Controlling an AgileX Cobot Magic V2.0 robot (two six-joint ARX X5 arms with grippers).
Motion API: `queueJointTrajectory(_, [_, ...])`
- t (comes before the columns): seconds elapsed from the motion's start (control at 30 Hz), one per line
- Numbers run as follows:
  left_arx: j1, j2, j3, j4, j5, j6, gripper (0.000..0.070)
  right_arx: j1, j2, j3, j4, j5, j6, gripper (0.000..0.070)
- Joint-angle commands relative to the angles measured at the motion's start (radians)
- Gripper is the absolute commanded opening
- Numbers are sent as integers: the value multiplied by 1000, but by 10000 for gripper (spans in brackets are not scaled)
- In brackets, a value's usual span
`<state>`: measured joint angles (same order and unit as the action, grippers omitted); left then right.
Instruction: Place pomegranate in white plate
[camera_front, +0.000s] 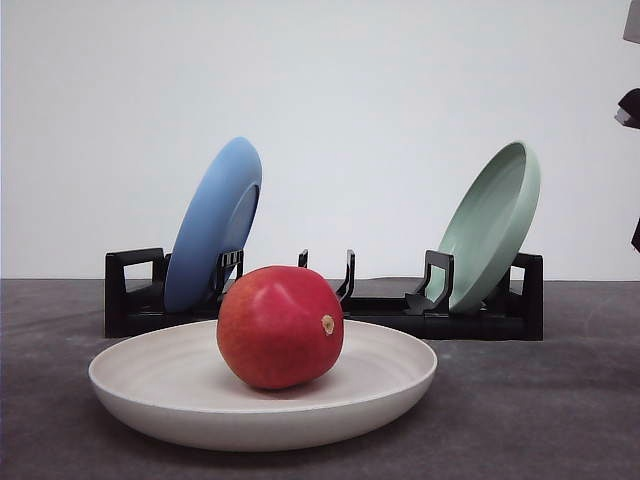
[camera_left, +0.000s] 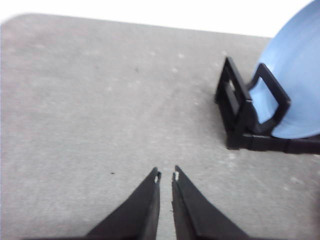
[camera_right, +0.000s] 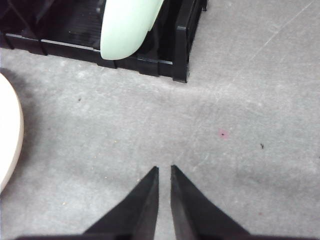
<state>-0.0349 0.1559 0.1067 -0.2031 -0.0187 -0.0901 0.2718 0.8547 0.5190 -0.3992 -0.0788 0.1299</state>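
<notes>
The glossy red pomegranate (camera_front: 280, 326) rests inside the off-white plate (camera_front: 140, 385) at the front of the table, its tan stem nub facing right. In the right wrist view the plate's rim (camera_right: 10, 135) shows at the edge. My left gripper (camera_left: 166, 176) hovers shut over bare grey table beside the rack's blue-plate end, holding nothing. My right gripper (camera_right: 164, 169) is also shut and empty, above the table in front of the rack's green-plate end. A dark bit of the right arm (camera_front: 630, 108) shows at the front view's right edge.
Behind the plate a black dish rack (camera_front: 480, 312) holds a blue plate (camera_front: 212, 225) on its left and a pale green plate (camera_front: 490, 225) on its right, both leaning upright. The rack shows in both wrist views (camera_left: 240, 115) (camera_right: 182, 45). The grey tabletop (camera_front: 540, 410) surrounds them.
</notes>
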Motion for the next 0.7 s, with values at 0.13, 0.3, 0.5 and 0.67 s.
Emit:
queueJointTrajectory(0.13, [1,-131,-77,9,-5,22,27,2,6,3,10,1,-8,38])
queueJointTrajectory(0.3, [2,-153,-95,16,-5,57,27,2,6,3,10,1,-8,38])
queueJointTrajectory(0.5, [2,-153,-95,16,-6,63,27,2,6,3,10,1,-8,38])
queueJointTrajectory(0.67, [2,-153,-95,16,-6,63,26,2,6,3,10,1,-8,38])
